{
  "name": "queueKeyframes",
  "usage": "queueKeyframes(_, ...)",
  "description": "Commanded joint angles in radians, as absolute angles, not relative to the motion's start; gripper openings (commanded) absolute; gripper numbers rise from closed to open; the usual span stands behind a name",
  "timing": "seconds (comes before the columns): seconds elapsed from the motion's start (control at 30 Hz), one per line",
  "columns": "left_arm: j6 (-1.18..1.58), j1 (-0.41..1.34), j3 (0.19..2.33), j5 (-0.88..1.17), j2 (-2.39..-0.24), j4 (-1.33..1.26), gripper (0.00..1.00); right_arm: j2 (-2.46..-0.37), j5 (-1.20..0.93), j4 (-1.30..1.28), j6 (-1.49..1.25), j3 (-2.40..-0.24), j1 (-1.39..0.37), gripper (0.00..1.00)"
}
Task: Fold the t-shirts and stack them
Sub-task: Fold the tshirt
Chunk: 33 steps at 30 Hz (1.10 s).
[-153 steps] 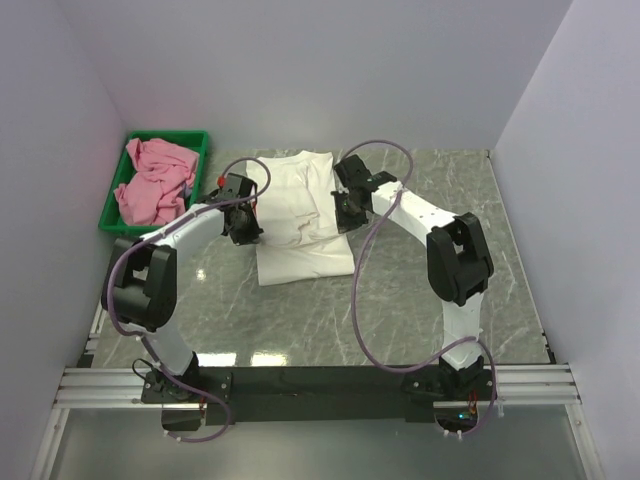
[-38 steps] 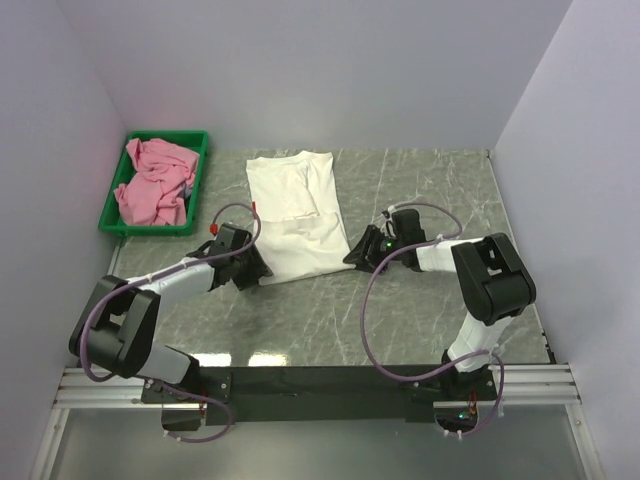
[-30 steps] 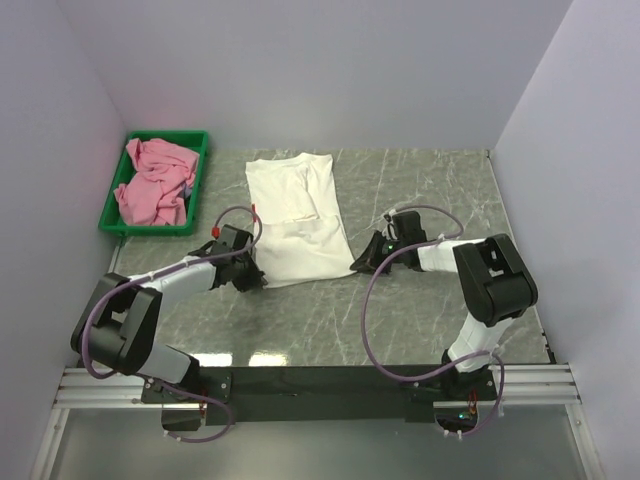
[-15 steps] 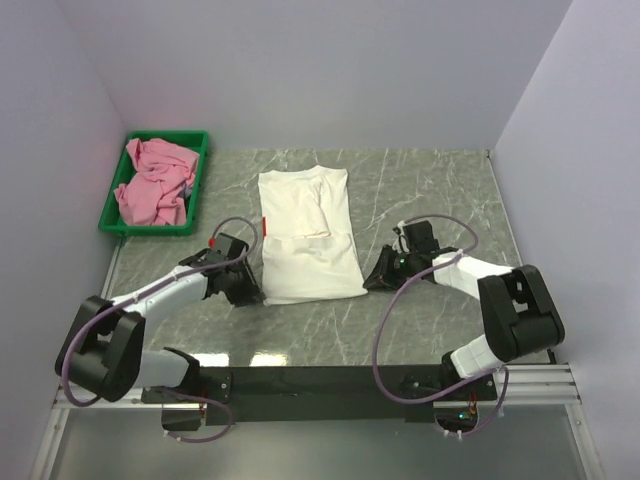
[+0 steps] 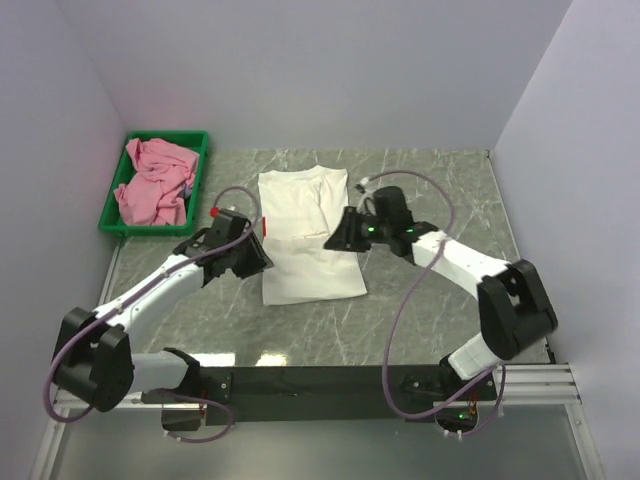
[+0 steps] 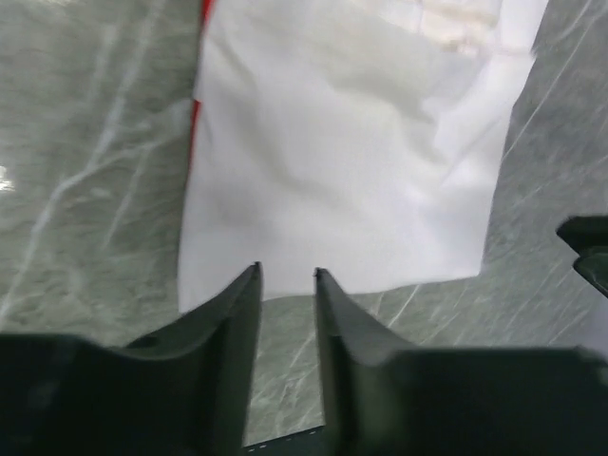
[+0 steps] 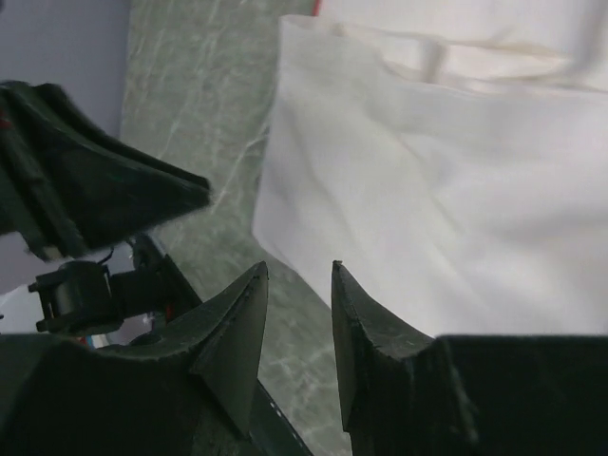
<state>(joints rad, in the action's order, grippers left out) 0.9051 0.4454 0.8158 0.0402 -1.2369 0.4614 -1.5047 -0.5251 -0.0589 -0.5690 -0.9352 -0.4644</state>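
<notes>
Two shirts lie well apart on my screens. The white shirt (image 5: 310, 270) lies mid-table as a long soft rectangle, smooth across its near half. A lengthwise fold of cloth crosses its far half. A thin strip of red (image 6: 197, 123) peeks out along its left edge. The pink shirt (image 5: 152, 182) sits crumpled and lumpy in the green plastic tray (image 5: 170, 134) at the far left corner. The table (image 5: 440, 190) is glossy grey-green, veined like marble.

My left gripper (image 5: 260, 260) hangs just beside the white shirt's left edge. In the left wrist view its dark fingers (image 6: 237, 313) stand slightly apart over the near hem, with nothing between them. My right gripper (image 5: 336, 238) hangs at the shirt's right edge, about halfway along it. In the right wrist view its fingers (image 7: 249, 323) are likewise parted by a narrow gap, and they hold no cloth.

Half a second ago both grippers sat low at the shirt's near corners. Both have since lifted off and moved up along its sides, the right one farther. The shirt has kept its place since then, though a second ago it lay farther left and askew. Five seconds ago it was rumpled between the two grippers. The pink shirt has not moved.
</notes>
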Motion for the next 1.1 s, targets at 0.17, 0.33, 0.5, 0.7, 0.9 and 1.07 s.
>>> queueKeyframes(0.17, 0.965, 0.56, 0.79, 0.094, -1.385, 0.364, 0.22, -1.825, -0.643, 0.227, -0.672, -1.055, -0.578, 0.38)
queueKeyframes(0.33, 0.959, 0.555, 0.733, 0.121, -1.482, 0.354, 0.16, -1.98, -0.643, 0.192, -0.614, -1.158, -0.569, 0.37)
queueKeyframes(0.5, 0.939, 0.519, 0.663, 0.166, -1.535, 0.331, 0.09, -2.078, -0.652, 0.221, -0.615, -1.204, -0.47, 0.37)
queueKeyframes(0.7, 0.927, 0.511, 0.635, 0.181, -1.543, 0.324, 0.08, -2.151, -0.661, 0.255, -0.661, -1.235, -0.365, 0.37)
queueKeyframes(0.9, 0.923, 0.511, 0.667, 0.163, -1.476, 0.333, 0.25, -2.108, -0.706, 0.268, -0.675, -1.246, -0.322, 0.36)
queueKeyframes(1.07, 0.905, 0.511, 0.82, 0.109, -1.41, 0.376, 0.46, -1.964, -0.719, 0.219, -0.609, -1.209, -0.316, 0.37)
